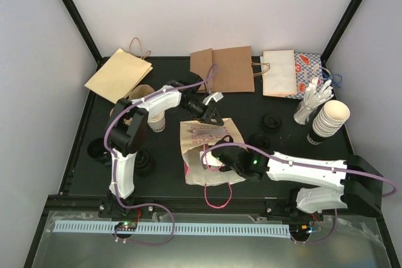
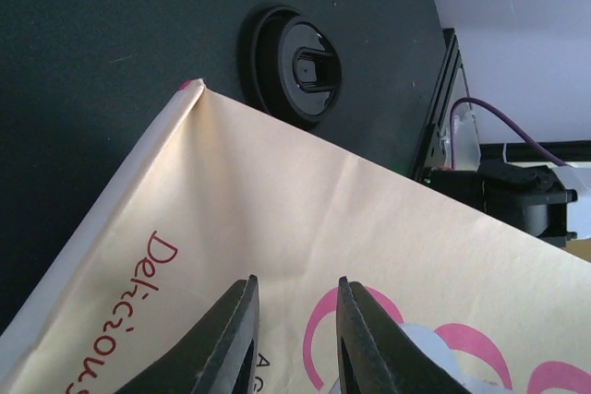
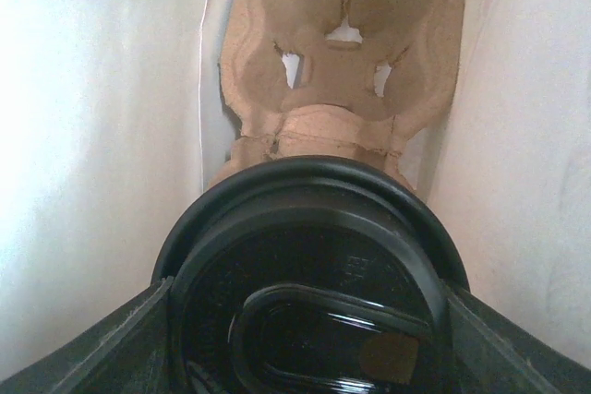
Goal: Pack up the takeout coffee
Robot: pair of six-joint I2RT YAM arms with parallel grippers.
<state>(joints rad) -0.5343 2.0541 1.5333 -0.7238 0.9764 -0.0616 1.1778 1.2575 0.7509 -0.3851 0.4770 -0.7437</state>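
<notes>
Left gripper [image 2: 295,283]: its two fingers are standing a narrow gap apart over the one cream printed bag [image 1: 191,174], nothing showing between them. Right gripper [image 3: 305,339]: its two fingers are clamping the black-lidded takeout coffee [image 3: 305,228] inside that bag, before one cardboard carrier [image 3: 342,62]. Two black lids [image 1: 271,120] are lying just right; one cup stack [image 1: 330,118] is standing beyond.

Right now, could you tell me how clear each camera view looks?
Top external view: evenly lit and sharp. Left wrist view: paper bag crisp, warmly lit. Right wrist view: the bag's inner walls wash out white; black lid looms close, with glossy glints.
</notes>
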